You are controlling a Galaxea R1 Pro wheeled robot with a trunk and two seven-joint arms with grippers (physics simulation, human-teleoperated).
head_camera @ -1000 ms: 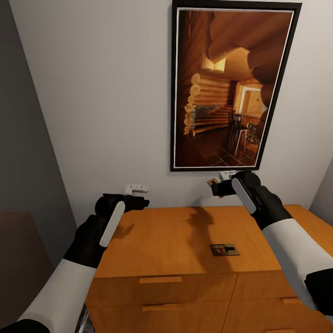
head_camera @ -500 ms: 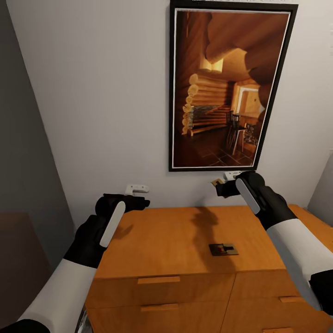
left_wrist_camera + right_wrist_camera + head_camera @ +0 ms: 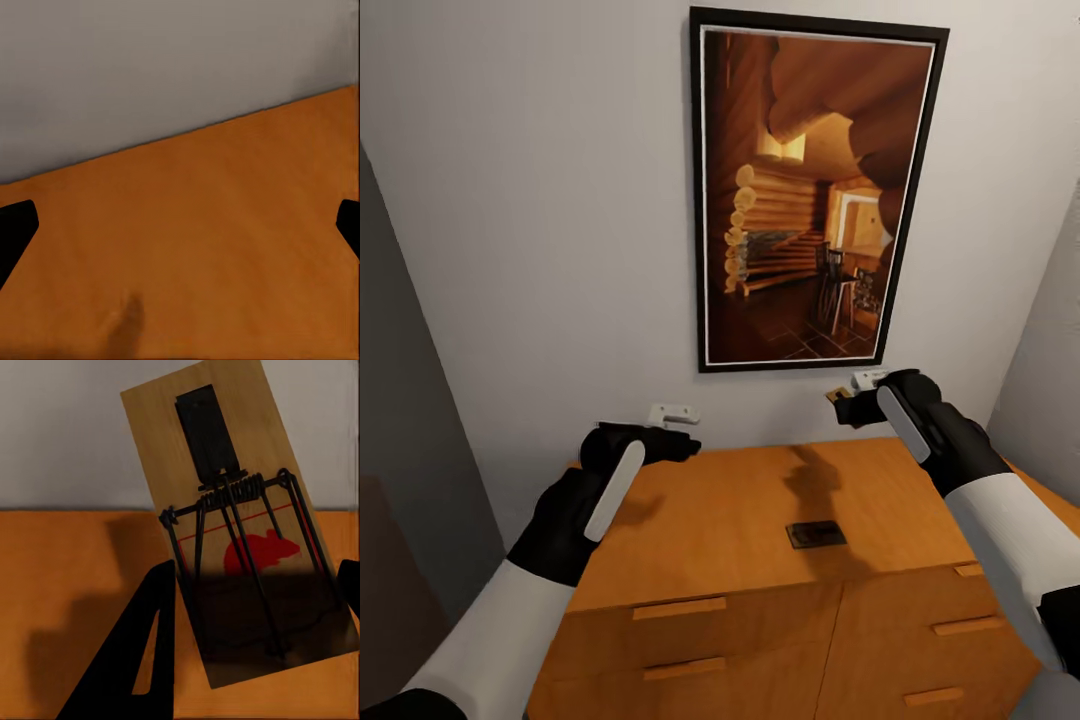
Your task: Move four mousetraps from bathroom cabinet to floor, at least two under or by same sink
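Already your right hand (image 3: 847,404) grips one small wooden mousetrap with black wire spring (image 3: 238,521), lifted clear of the orange-brown wooden cabinet (image 3: 700,520) for carrying floorward. Another dark flat mousetrap (image 3: 816,534) lies at its 6 o'clock on top. Your left hand (image 3: 678,446) hovers wide, empty.

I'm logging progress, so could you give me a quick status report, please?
Right gripper shut on a mousetrap, raised above the cabinet. Left gripper open, empty, over the cabinet top. Second mousetrap on the cabinet top. Nothing in the way.
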